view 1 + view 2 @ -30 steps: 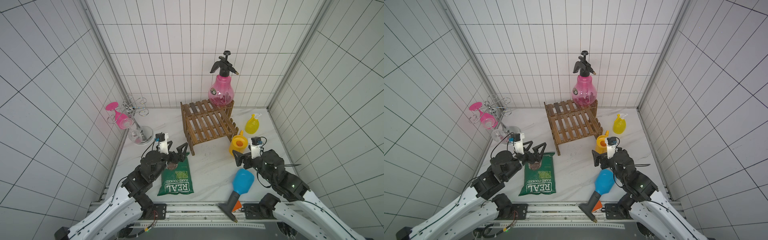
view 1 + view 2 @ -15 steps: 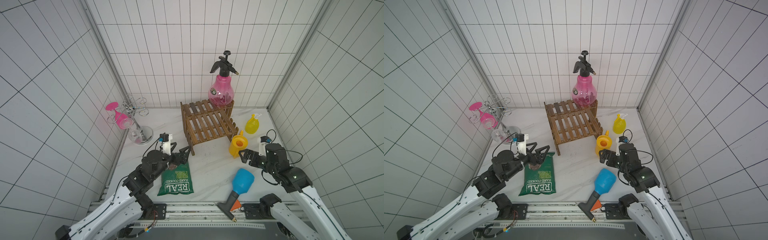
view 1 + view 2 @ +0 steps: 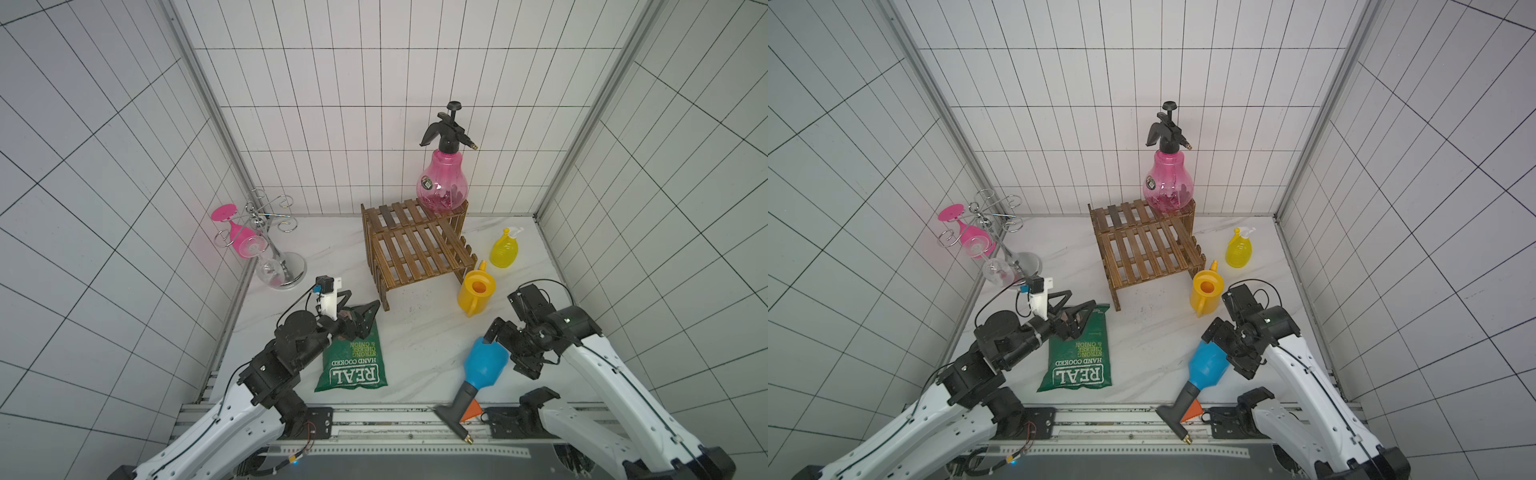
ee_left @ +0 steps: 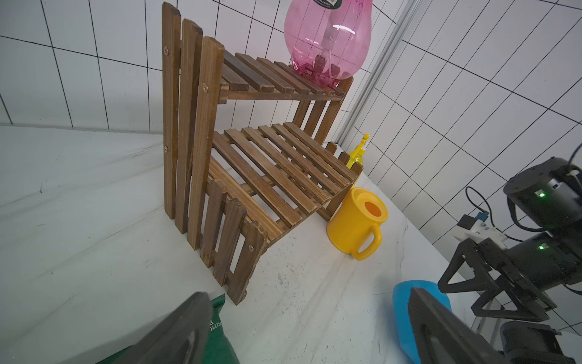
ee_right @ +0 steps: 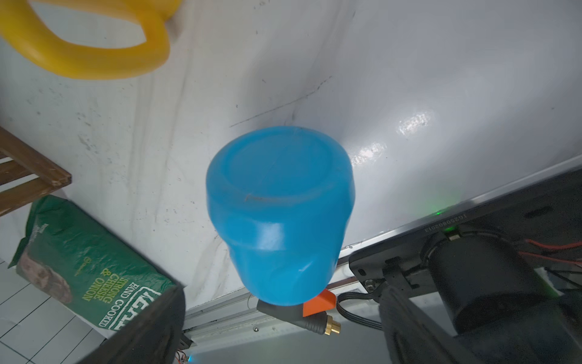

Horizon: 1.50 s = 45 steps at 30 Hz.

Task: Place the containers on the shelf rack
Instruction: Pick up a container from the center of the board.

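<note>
The brown shelf rack (image 3: 415,251) (image 3: 1142,249) (image 4: 267,176) stands at the back. The pink sprayer (image 3: 442,189) (image 3: 1169,187) (image 4: 327,41) is upright on its top tier. On the table to its right are the yellow watering can (image 3: 476,293) (image 4: 356,223) and a small yellow spray bottle (image 3: 504,249). The blue sprayer (image 3: 484,365) (image 3: 1208,363) (image 5: 280,214) lies on its side, head toward the front rail. My right gripper (image 3: 509,352) (image 5: 282,293) is open, its jaws facing the blue base. My left gripper (image 3: 359,309) (image 4: 305,302) hangs open over the green bag's top edge.
A green crisp bag (image 3: 353,361) lies flat at the front left of the rack. A chrome glass holder (image 3: 266,245) with pink and clear glasses stands at the back left. Tiled walls close in three sides; a metal rail (image 3: 395,415) runs along the front.
My right gripper has swung from beside the watering can toward the front, down to the blue sprayer's base. The left arm has barely shifted.
</note>
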### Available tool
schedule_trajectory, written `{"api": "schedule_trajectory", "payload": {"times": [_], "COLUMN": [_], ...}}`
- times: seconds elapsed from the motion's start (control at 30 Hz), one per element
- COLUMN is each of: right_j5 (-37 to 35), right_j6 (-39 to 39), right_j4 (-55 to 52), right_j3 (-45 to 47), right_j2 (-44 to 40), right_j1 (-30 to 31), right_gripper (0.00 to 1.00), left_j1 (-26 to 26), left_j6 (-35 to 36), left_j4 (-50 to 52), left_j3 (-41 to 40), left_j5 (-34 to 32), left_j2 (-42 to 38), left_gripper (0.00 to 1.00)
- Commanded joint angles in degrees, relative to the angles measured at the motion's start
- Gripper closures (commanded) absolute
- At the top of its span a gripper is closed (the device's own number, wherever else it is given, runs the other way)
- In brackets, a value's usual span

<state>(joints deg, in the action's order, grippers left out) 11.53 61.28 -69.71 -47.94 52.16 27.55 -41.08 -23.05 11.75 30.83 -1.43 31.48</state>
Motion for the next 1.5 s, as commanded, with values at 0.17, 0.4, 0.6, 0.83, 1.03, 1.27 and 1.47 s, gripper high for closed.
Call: {"api": "schedule_trajectory", "payload": {"times": [0.17,0.4,0.6,0.83,1.03,1.27,1.47], "right_j5": [-3.8,-6.5,-6.4,2.5,12.0,22.5,26.9], "right_j6": [8.8,5.6,2.0,0.3,1.5,7.2,12.5], "right_j4": [14.8,19.8,15.2,8.4,7.4,12.4,16.4], "right_j3": [9.5,12.1,9.9,4.3,-1.9,-2.0,-0.5], "right_j2": [8.4,13.8,4.1,-5.3,-3.6,-0.9,-0.1], "right_j1": [4.1,4.1,3.0,-3.0,-7.6,-10.9,-11.1], "right_gripper": [0.01,0.0,0.3,0.37,0.37,0.37,0.38], "left_j1": [0.3,0.2,0.3,-7.9,-29.5,-38.7,-40.2], "left_j6": [1.5,3.3,15.8,38.4,58.4,72.2,75.1], "left_j4": [-0.3,0.0,0.3,3.2,9.8,-1.5,-13.9], "left_j3": [0.3,1.2,2.2,2.3,6.6,3.2,5.2], "left_j5": [1.6,2.8,16.3,32.3,19.3,0.6,-9.8], "left_j2": [-1.9,-2.3,-1.6,2.6,12.2,20.6,31.7], "left_gripper": [0.01,0.01,0.02,0.06,0.02,0.03,0.12]}}
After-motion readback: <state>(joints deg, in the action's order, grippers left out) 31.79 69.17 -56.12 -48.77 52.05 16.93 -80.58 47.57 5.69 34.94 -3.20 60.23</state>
